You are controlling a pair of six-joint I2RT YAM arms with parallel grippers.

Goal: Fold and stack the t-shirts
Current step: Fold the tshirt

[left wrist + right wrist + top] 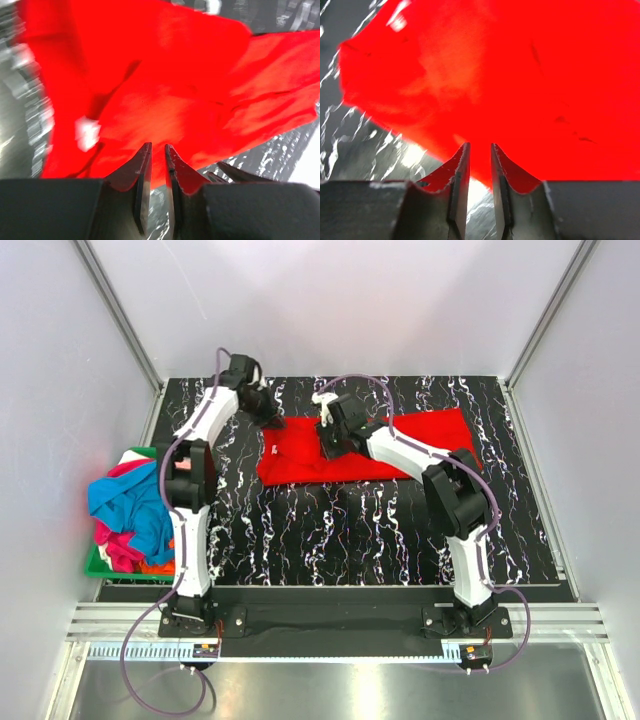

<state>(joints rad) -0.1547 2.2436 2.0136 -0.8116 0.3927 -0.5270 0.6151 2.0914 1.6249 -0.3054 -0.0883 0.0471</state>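
Hovering with the left end effector (268,416) at the far left corner of the bright red soft cloth t-shirt (300,462), showing only a narrow slit between the fingers (142,165) and gripping nothing, tips pointing down at rumpled red folds (165,90) and a small white label (87,132). Hanging with the right end effector (329,442) over the same shirt, nearer its middle along the far edge, likewise standing narrowly parted with no cloth between the fingers (461,170), and looking onto red cloth (520,75) and a strip of bare surface. Lying flat as a long, slightly slanted band across the far half of the black bench veined with white (350,530), passing under the right arm. Sitting well apart at the left edge, beside the left arm: a green plastic basket (95,565) holding a loose heap of blue, pink and orange t-shirts (130,510).
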